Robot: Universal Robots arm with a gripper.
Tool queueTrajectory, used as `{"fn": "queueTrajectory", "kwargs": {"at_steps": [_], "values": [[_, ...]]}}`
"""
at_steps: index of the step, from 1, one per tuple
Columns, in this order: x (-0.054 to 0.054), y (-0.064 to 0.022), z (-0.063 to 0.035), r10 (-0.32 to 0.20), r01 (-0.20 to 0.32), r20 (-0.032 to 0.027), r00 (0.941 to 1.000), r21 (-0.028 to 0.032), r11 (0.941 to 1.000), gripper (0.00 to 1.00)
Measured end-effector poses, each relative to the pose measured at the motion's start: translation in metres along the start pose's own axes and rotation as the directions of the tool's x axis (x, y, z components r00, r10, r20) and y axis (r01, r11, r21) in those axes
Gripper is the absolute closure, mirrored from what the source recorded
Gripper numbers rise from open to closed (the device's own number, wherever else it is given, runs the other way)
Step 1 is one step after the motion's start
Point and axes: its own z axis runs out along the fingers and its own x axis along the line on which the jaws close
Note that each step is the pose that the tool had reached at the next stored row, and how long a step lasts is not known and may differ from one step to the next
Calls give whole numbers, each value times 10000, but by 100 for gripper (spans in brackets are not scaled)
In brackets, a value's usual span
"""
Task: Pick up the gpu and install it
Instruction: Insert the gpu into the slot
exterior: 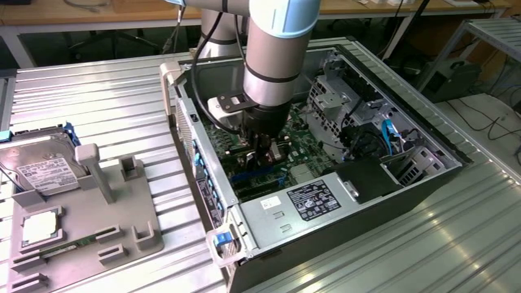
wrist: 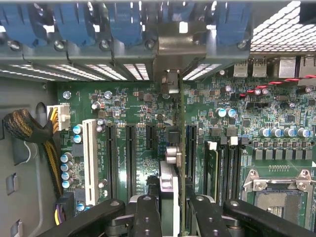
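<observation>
On the ribbed metal tabletop (exterior: pixel 97 91), the open computer case (exterior: pixel 423 152) is lying on its side, and the robot arm (exterior: pixel 273 55) is reaching down into it. Over the green motherboard (wrist: pixel 276 98), the gpu (wrist: pixel 173 154) is standing on edge among the black slots (wrist: pixel 130 153), its bracket (wrist: pixel 170 47) sitting at the case's rear wall. The fingers (wrist: pixel 148 217) are clamping the card from both sides.

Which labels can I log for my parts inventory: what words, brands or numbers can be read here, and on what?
No text is legible.
Black label on the power supply: print too small.
White label on the hard drive: too small.
White lettering on the motherboard, between the slots: blurred.
</observation>
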Motion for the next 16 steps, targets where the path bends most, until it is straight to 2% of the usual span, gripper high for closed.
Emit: {"fn": "queueTrajectory", "kwargs": {"at_steps": [4, 16], "values": [[0, -36, 2, -1, 1, 2, 10000, 2, 10000, 71], [0, -36, 2, 90, -90, -2, 10000, 1, 10000, 71]]}}
